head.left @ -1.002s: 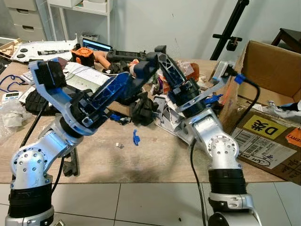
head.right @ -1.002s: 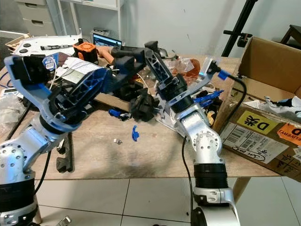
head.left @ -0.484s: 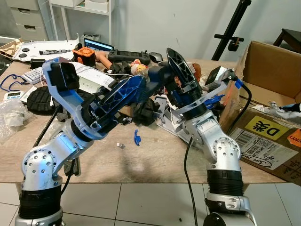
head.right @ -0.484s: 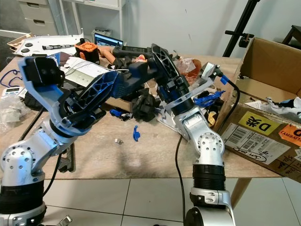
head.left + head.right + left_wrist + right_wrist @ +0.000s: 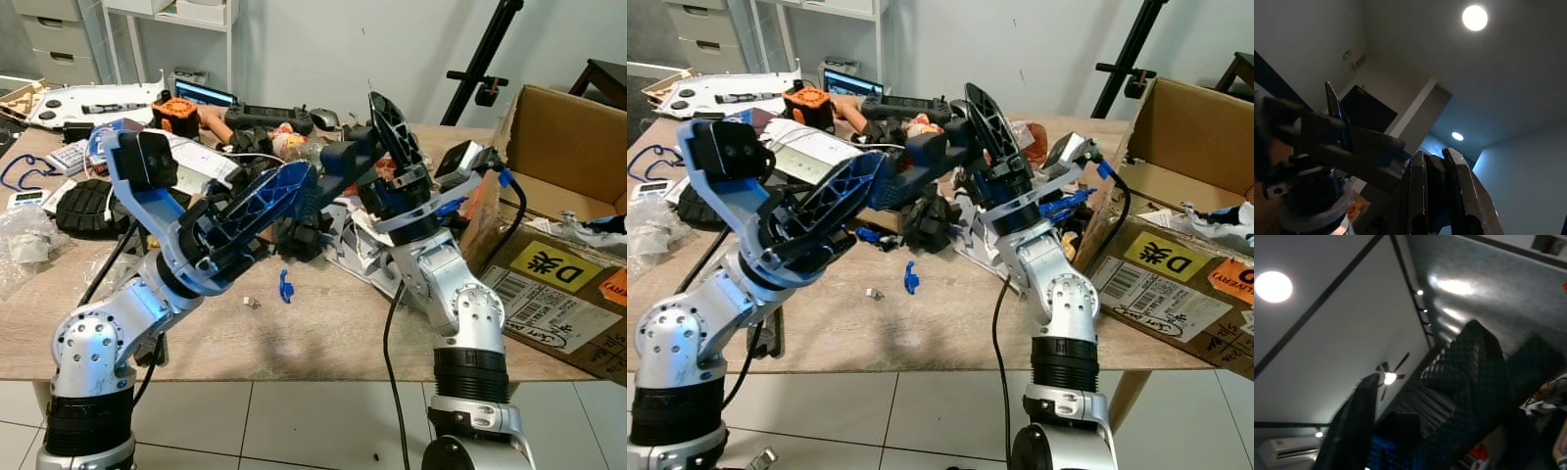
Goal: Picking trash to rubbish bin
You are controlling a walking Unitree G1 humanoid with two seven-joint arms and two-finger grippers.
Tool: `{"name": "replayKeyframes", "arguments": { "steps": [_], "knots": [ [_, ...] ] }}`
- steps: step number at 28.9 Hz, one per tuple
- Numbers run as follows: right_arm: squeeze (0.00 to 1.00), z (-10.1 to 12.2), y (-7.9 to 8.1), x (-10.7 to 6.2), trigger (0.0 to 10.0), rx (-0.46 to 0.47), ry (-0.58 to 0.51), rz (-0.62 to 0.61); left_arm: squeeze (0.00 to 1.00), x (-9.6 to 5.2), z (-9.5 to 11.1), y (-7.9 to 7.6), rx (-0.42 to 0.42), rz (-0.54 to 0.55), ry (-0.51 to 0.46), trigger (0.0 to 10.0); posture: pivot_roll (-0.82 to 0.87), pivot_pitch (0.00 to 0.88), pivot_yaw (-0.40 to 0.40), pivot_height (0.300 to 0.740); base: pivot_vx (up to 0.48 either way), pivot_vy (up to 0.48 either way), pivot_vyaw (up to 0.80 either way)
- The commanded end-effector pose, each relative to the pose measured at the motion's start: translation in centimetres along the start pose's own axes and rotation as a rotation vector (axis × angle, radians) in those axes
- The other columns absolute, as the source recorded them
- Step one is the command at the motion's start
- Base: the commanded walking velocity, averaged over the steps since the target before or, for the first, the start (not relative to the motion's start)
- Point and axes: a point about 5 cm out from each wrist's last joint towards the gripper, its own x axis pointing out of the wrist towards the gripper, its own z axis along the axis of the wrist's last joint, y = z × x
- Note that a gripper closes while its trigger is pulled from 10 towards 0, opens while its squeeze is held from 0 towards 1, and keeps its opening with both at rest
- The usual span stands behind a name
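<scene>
Now both arms have risen and swung right since a second ago; the left gripper (image 5: pixel 358 157), fingers closed on a black piece, holds it across to the right gripper (image 5: pixel 390 119), fingers apart, above the trash heap (image 5: pixel 304 230) beside the cardboard box (image 5: pixel 563 147); its long axis unclear.

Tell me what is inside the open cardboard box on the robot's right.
Inside the cardboard box, crumpled white trash lies near its right side, over the bare brown bottom. The box's near flap, bearing labels, hides the lower front part of the interior.

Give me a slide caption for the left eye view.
Both arms raised over a cluttered table, cardboard box at the robot's right.
</scene>
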Motion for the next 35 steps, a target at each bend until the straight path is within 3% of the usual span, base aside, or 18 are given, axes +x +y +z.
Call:
{"name": "replayKeyframes", "arguments": {
  "steps": [1,10,13,15,16,18,19,22,33,34,35],
  "knots": [
    [0.00,0.2,0.9,0.1,0.0,0.003,-0.002,0.052,0.00,0.2,-0.4,-0.2,0.004,-0.004,0.015,0.0,0.02,0.129,-0.090,0.740,0.000,0.000,0.00],
    [0.00,0.5,1.0,0.1,0.0,0.024,-0.021,0.065,0.00,0.1,-0.4,0.1,0.019,0.023,0.016,0.0,0.02,0.132,-0.090,0.740,0.000,0.000,0.00],
    [0.00,0.6,1.0,0.0,0.0,0.027,-0.023,0.066,0.00,0.0,-0.3,0.4,0.053,0.060,0.010,0.0,0.02,0.132,-0.090,0.740,0.000,0.000,0.00],
    [0.00,0.8,1.0,0.0,0.0,0.030,-0.031,0.066,0.00,0.0,0.0,1.6,0.130,0.163,-0.017,0.0,0.02,0.132,-0.090,0.740,0.000,0.000,0.00],
    [0.00,0.9,1.1,0.0,0.0,0.033,-0.039,0.068,0.17,-0.1,0.2,2.5,0.183,0.244,-0.033,2.5,0.02,0.132,-0.090,0.740,0.000,0.000,0.00],
    [0.00,0.9,1.1,0.0,0.0,0.034,-0.041,0.069,0.17,-0.1,0.3,2.7,0.193,0.264,-0.034,2.5,0.02,0.133,-0.092,0.740,0.000,0.000,0.00],
    [0.00,1.0,1.1,0.0,0.0,0.031,-0.045,0.068,1.00,-0.1,0.4,3.5,0.242,0.338,-0.029,10.0,0.02,0.133,-0.092,0.740,0.000,0.000,0.00],
    [0.00,1.3,1.1,0.1,0.0,0.017,-0.070,0.060,1.00,-0.5,1.2,5.4,0.350,0.518,-0.063,10.0,0.01,0.133,-0.093,0.740,0.000,0.000,0.00],
    [0.00,3.5,1.9,0.3,0.0,-0.062,-0.124,0.066,1.00,-1.6,2.1,5.8,0.380,0.600,-0.147,10.0,-0.01,0.128,-0.090,0.740,0.000,0.000,0.00],
    [0.00,4.0,2.1,0.3,0.0,-0.080,-0.128,0.066,0.85,-1.8,2.3,5.8,0.366,0.600,-0.186,10.0,-0.01,0.128,-0.090,0.740,0.000,0.000,0.00],
    [0.00,4.6,2.2,0.2,0.0,-0.103,-0.135,0.059,0.00,-1.9,2.4,5.7,0.354,0.596,-0.219,10.0,-0.01,0.126,-0.091,0.740,0.000,0.000,0.00]
  ]
}}
